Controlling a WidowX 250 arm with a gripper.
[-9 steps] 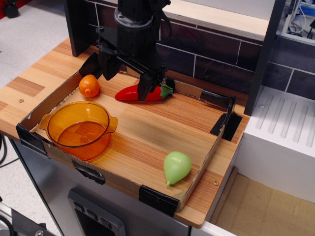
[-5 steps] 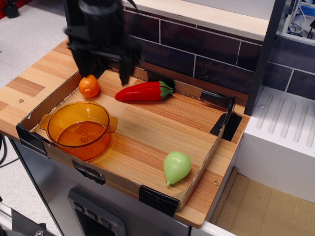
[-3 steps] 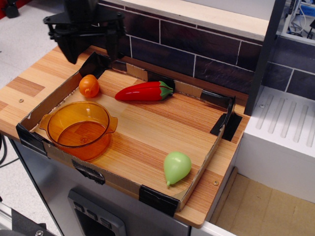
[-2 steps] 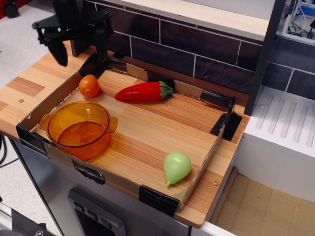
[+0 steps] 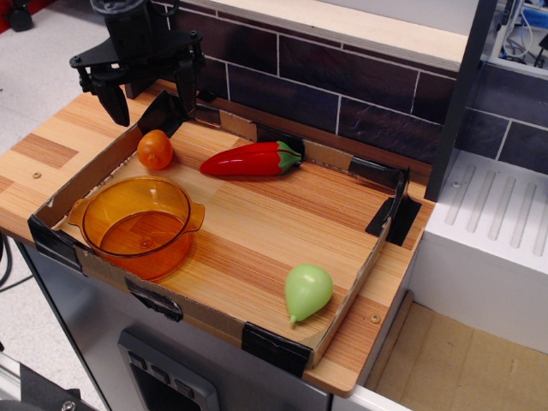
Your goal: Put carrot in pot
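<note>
The small orange carrot (image 5: 155, 149) lies in the far left corner of the cardboard tray (image 5: 274, 342), seen end-on so it looks round. The amber transparent pot (image 5: 137, 224) stands just in front of it at the tray's near left, empty. My gripper (image 5: 151, 107) hangs open and empty above the tray's far left corner, just behind and above the carrot, with its two black fingers (image 5: 115, 104) spread wide and pointing down.
A long red chili pepper (image 5: 252, 160) lies right of the carrot near the back wall of the tray. A pale green pear-shaped toy (image 5: 307, 291) lies at the near right. A dark tiled wall (image 5: 342, 94) runs behind, a white unit (image 5: 488, 231) to the right.
My gripper has moved left from above the red pepper to the tray's far left corner, then dropped a little lower behind the carrot. It stays open. The objects have not moved.
</note>
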